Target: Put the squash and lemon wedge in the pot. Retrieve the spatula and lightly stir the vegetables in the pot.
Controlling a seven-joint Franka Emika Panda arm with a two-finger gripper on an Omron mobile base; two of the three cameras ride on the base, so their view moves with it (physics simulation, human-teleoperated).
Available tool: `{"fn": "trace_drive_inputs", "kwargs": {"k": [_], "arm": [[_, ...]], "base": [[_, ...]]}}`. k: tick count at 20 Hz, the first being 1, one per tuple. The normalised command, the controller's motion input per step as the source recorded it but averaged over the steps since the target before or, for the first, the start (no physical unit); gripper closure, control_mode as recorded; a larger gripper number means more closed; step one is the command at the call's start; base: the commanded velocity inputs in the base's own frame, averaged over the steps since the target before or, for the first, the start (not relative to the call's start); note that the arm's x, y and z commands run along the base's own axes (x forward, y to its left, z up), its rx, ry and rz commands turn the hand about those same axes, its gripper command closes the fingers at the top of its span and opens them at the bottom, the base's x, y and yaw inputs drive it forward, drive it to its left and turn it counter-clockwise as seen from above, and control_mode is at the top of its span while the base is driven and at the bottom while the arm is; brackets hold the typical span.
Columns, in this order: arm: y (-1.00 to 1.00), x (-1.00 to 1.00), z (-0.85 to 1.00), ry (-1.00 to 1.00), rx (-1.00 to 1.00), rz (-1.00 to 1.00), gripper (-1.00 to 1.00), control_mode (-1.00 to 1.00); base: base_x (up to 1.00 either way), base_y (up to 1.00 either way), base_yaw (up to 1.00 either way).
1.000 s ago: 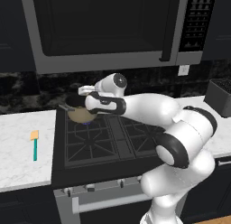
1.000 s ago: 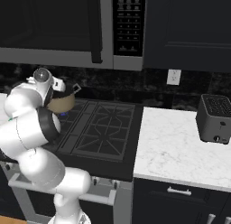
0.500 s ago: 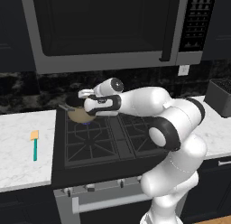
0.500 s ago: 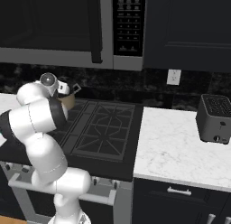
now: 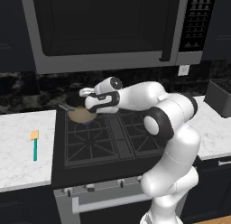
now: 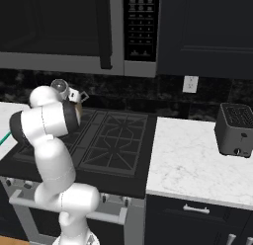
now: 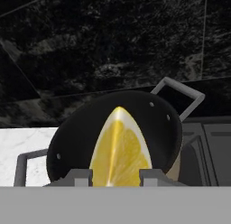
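Observation:
My gripper [image 7: 115, 175] is shut on the lemon wedge [image 7: 119, 150], a smooth bright yellow piece whose pointed end faces away from the hand. It hangs just above the pot [image 7: 76, 128], whose dark inside and grey loop handles spread out behind the wedge. From the left base view the gripper [image 5: 76, 103] hovers over the tan pot [image 5: 81, 114] on the stove's back left burner. The spatula [image 5: 34, 144], with its teal handle and orange blade, lies on the white counter left of the stove. The squash is hidden from me.
The black stove top [image 5: 113, 137] has raised grates. A microwave [image 5: 103, 29] hangs low above it. A dark toaster [image 6: 237, 135] stands on the right counter. The black backsplash [image 7: 113, 47] rises close behind the pot.
The hand has stayed over the pot with the wedge in it, while the arm's elbow and upper links have swung and stretched out toward the pot.

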Motion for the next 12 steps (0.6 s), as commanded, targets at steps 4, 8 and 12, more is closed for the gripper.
{"fn": "trace_drive_inputs", "kwargs": {"k": [4,8,12], "arm": [[0.06,0.18,-0.06,0.0,0.0,-0.03,1.0,-1.0],[0.15,0.15,-0.12,0.0,-0.02,-0.04,1.0,-1.0],[0.16,0.16,-0.03,0.0,-0.01,-0.05,1.0,-1.0]], "base": [[0.0,0.0,0.0],[0.0,0.0,0.0],[0.0,0.0,0.0]]}}
